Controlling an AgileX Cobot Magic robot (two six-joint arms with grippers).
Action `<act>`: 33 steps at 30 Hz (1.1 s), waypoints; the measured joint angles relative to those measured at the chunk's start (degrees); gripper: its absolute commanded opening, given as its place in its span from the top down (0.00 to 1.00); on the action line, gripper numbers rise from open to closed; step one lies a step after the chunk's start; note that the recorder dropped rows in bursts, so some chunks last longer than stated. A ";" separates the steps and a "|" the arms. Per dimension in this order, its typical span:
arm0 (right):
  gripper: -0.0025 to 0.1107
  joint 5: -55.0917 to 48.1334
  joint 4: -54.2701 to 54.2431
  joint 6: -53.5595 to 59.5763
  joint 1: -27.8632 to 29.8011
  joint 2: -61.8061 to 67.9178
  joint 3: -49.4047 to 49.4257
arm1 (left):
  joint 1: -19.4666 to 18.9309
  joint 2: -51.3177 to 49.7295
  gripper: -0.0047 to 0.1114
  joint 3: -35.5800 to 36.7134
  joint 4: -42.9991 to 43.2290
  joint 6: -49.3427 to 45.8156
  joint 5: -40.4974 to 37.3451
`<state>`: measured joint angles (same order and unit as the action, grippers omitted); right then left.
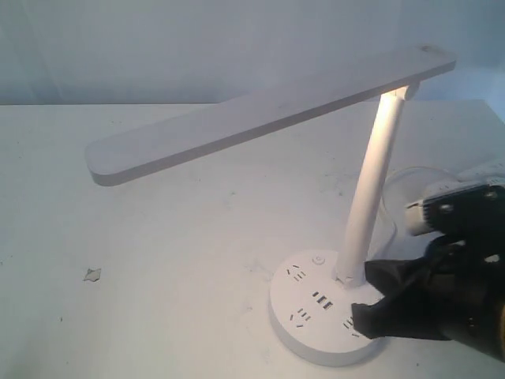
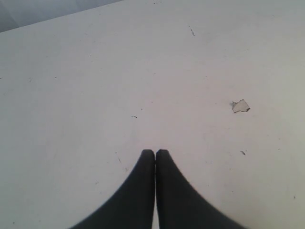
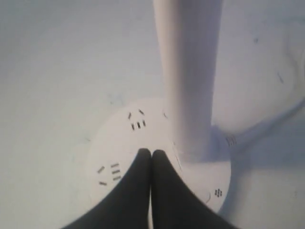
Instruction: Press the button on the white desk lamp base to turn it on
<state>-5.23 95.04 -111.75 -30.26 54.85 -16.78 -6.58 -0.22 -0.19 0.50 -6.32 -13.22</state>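
Observation:
The white desk lamp stands right of centre, its long flat head (image 1: 260, 114) reaching left above the table and its slim stem (image 1: 371, 197) glowing brightly just under the head. The round lamp base (image 1: 312, 324) shows socket groups, USB ports and a small round button (image 1: 318, 259) on its far side. My right gripper (image 1: 367, 304) is shut with nothing in it, its black fingertips over the base's right part beside the stem's foot. The right wrist view shows that gripper (image 3: 151, 152) above the lamp base (image 3: 119, 143), close to the stem (image 3: 188, 71). My left gripper (image 2: 155, 152) is shut over bare table.
A white cable (image 1: 406, 175) loops behind the stem on the right, seen as the cable (image 3: 267, 125) in the right wrist view. A small paper scrap (image 1: 92, 274) lies on the white table at the left, the same scrap (image 2: 240, 106) ahead of my left gripper.

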 measured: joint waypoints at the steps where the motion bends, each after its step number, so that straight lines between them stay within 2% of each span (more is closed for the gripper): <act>1: 0.98 0.00 0.00 0.15 0.00 -3.61 0.53 | 0.00 0.00 0.96 0.00 0.00 0.00 0.00; 6: 0.98 0.98 0.00 3.34 0.00 -22.09 2.98 | 0.00 0.00 0.96 0.00 0.00 0.00 0.00; 11: 0.98 7.27 -0.11 6.86 0.00 -38.83 5.21 | 0.00 0.00 0.96 0.00 0.00 0.00 0.00; 16: 0.98 11.74 0.29 12.51 0.00 -49.60 8.03 | 0.00 0.00 0.96 0.00 0.00 0.00 0.00; 23: 0.98 10.66 -0.28 9.08 0.00 -54.20 12.63 | 0.00 0.00 0.96 0.00 0.00 0.00 0.00; 33: 0.98 10.66 -0.28 6.48 0.00 -54.30 13.01 | 0.00 0.00 0.96 0.00 0.00 0.00 0.00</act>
<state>5.43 94.76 -105.27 -30.26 0.55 -3.77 -6.58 -0.22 -0.19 0.50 -6.32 -13.22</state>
